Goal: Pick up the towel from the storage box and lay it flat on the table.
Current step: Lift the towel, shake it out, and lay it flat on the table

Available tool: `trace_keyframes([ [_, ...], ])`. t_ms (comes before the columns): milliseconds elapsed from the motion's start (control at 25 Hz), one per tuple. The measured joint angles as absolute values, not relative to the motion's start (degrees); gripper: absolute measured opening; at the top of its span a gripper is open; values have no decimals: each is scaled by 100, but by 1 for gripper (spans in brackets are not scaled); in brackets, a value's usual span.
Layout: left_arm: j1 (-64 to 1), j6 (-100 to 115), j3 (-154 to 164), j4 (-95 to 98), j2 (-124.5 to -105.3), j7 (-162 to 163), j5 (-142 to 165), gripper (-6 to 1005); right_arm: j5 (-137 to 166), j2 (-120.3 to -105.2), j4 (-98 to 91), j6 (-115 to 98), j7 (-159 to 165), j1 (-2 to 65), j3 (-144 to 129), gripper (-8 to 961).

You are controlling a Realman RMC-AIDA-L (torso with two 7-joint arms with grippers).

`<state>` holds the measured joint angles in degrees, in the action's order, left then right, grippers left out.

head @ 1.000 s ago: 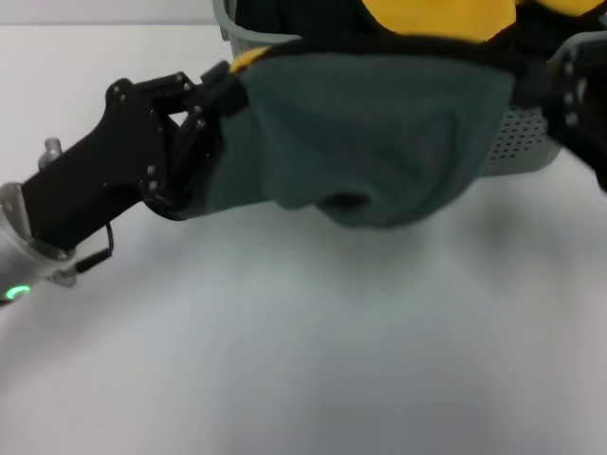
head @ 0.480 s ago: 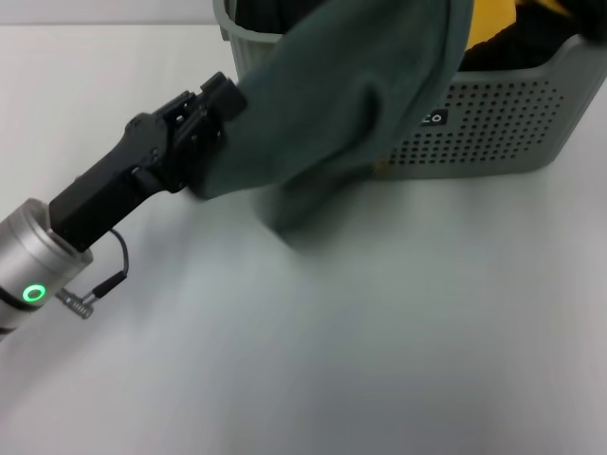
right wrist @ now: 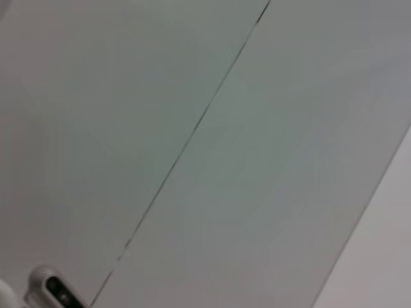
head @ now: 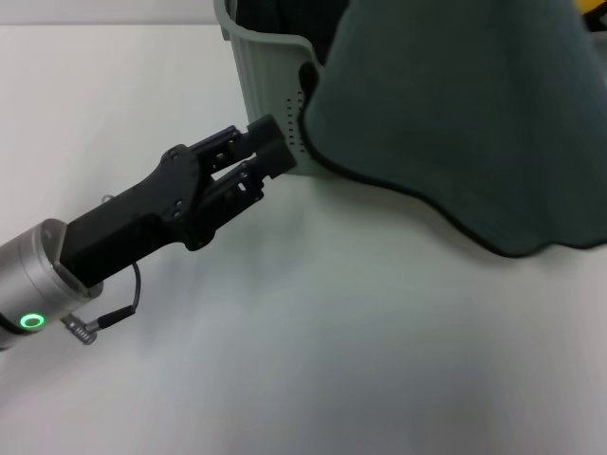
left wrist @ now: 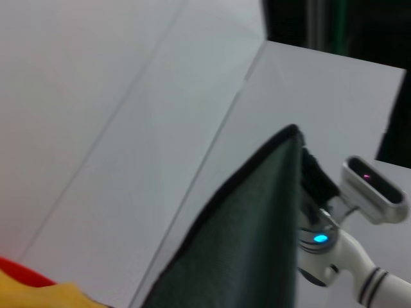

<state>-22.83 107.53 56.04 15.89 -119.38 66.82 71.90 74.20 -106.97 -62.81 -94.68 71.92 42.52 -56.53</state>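
Note:
The dark grey-green towel (head: 455,123) hangs in front of the storage box (head: 266,76) and hides most of its front. Its black-edged lower hem hangs above the table (head: 332,360). Its upper part runs out past the top of the head view, so what holds it is hidden. In the left wrist view the towel (left wrist: 244,244) rises to a pointed corner. My left gripper (head: 278,150) is open beside the box's front left corner, apart from the towel, with nothing between its fingers. My right gripper is out of view.
A bit of yellow cloth (head: 595,5) shows at the box's far right, and yellow cloth (left wrist: 38,292) also appears in the left wrist view. White table stretches in front of and to the left of the box.
The left gripper has let go of the towel's left edge and moved down and right to the box's corner. The towel has swung right and now hangs over the box's front.

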Motion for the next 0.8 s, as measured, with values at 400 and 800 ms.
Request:
trace_keyframes([
  [400,-2306,10376,5585,1632,-11900,6303,7171,399,7456,-10559,-6460,-10199,7293,4257,-5651,6],
  [800,-2088,10795,5434,1738,-11585,6313,7095,400,7532,-10245,-6528,-10599,7295,4306,-5583,6],
])
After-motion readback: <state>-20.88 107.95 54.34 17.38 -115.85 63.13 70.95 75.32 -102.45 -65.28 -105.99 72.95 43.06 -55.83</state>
